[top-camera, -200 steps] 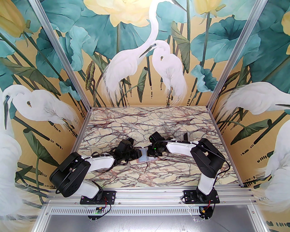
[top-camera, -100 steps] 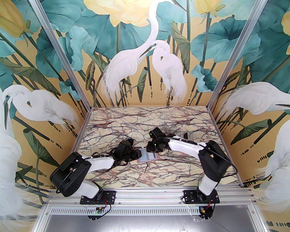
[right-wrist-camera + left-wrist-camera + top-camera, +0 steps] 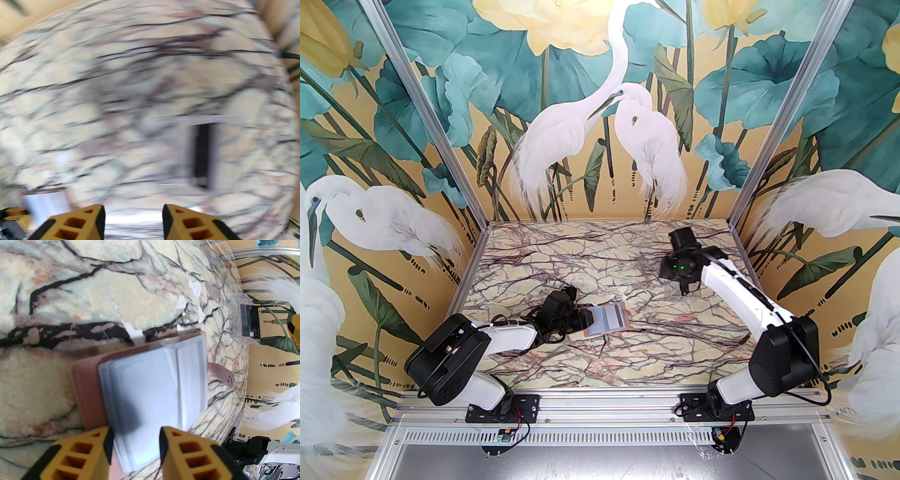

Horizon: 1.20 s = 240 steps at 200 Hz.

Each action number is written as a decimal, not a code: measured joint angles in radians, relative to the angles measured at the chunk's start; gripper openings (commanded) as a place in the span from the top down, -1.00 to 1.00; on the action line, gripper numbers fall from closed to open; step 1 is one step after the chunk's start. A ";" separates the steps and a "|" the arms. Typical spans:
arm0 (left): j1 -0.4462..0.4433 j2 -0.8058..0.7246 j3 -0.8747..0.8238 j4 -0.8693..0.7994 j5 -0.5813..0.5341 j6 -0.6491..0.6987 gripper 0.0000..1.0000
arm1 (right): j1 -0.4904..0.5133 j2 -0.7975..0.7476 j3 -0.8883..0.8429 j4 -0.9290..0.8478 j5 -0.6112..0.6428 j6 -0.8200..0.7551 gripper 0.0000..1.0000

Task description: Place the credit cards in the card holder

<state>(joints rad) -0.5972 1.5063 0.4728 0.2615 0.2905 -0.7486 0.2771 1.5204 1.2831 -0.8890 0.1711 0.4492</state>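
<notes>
Some credit cards (image 3: 246, 320) upright in a clear stand (image 3: 236, 317) toward the table's (image 3: 562, 253) far right corner, near the right gripper (image 3: 133, 211), spread and empty. Likely stiff, light, slick: best pinched by a free top edge. Open card holder (image 3: 607, 321) mid-table, left gripper (image 3: 136, 434) part-spread astride its floppy sleeves; clamped or not, cannot tell.
</notes>
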 measured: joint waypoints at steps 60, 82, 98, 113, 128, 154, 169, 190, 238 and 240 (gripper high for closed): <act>0.000 0.000 -0.002 0.004 0.000 0.000 0.18 | -0.083 0.118 0.018 -0.082 0.090 -0.062 -0.07; 0.000 0.000 -0.005 0.009 0.000 0.000 0.18 | -0.087 0.178 0.031 -0.089 0.096 -0.081 -0.08; 0.000 0.000 -0.005 0.010 0.000 0.000 0.18 | -0.090 0.207 0.038 -0.092 0.099 -0.089 -0.08; 0.000 0.000 -0.006 0.011 0.000 0.000 0.19 | -0.093 0.228 0.048 -0.096 0.100 -0.095 -0.08; 0.000 0.000 -0.006 0.013 0.000 0.000 0.19 | -0.097 0.246 0.062 -0.095 0.105 -0.101 -0.08; 0.000 0.000 -0.006 0.013 0.000 0.000 0.18 | -0.101 0.270 0.082 -0.095 0.116 -0.107 -0.06; 0.000 0.000 -0.006 0.013 0.000 0.000 0.19 | -0.106 0.286 0.088 -0.095 0.118 -0.110 -0.05; 0.000 0.000 -0.006 0.013 0.000 0.000 0.19 | -0.107 0.311 0.094 -0.095 0.118 -0.112 -0.04; 0.000 0.000 -0.006 0.013 0.000 0.000 0.19 | -0.109 0.331 0.096 -0.095 0.118 -0.114 -0.01; 0.000 0.000 -0.006 0.013 0.000 0.000 0.19 | -0.109 0.332 0.096 -0.095 0.118 -0.114 -0.01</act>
<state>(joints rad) -0.5972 1.5066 0.4664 0.2741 0.2905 -0.7490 0.1677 1.8519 1.3792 -0.9836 0.2890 0.3351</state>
